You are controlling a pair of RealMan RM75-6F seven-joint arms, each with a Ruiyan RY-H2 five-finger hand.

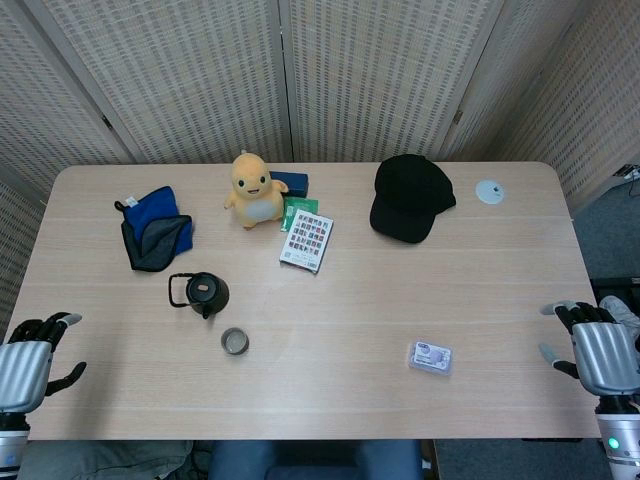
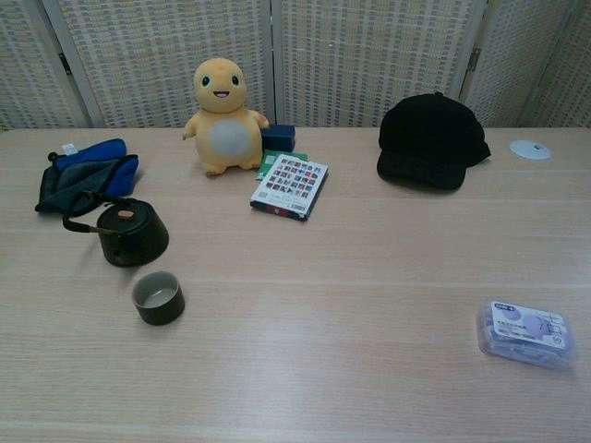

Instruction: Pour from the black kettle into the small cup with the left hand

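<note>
Kettle: your black kettle (image 2: 132,233) sits lidded on the bench (image 2: 369,305), left side.
Cup: small cup (image 2: 158,297) just beside it, looks empty.
Hands: your left hand (image 1: 30,365) and right hand (image 1: 597,352) flank the bench, fingers spread, empty.

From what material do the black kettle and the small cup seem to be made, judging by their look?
The black kettle looks like cast iron or dark glazed ceramic: a matte, near-black body with little shine and a thin wire-like handle. The small cup looks like glazed ceramic: a dark outside, a paler inside and a thick rounded rim. The pictures do not settle either fully.
</note>
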